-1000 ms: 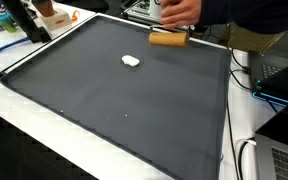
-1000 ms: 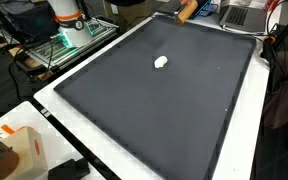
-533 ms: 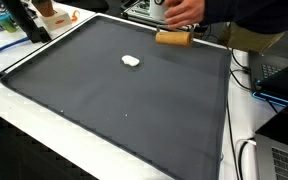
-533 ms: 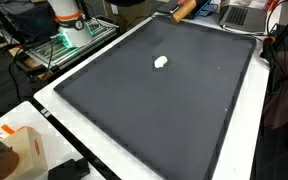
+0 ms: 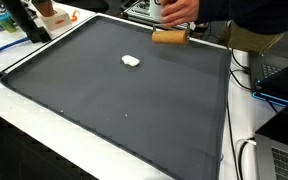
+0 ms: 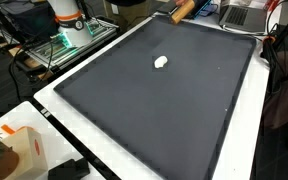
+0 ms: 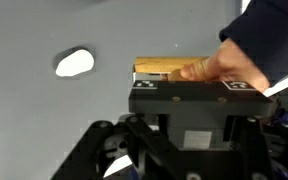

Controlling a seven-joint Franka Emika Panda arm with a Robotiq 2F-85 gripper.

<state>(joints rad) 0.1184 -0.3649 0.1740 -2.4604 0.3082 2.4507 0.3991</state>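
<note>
Our arm's wrist points down at the grey surface [image 7: 44,120]. We cannot tell how wide the pincer [image 7: 194,100] stands. Just ahead of it lies the tan wooden block [image 7: 164,68], with a person's hand [image 7: 224,65] on it and a small white lump [image 7: 74,63] ahead-left.

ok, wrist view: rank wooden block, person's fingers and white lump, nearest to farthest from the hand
1. wooden block, straight ahead of the hand, centre.
2. person's fingers, on the block's right end; too close to call against the block.
3. white lump, off left on the grey mat, clearly farthest.
</note>
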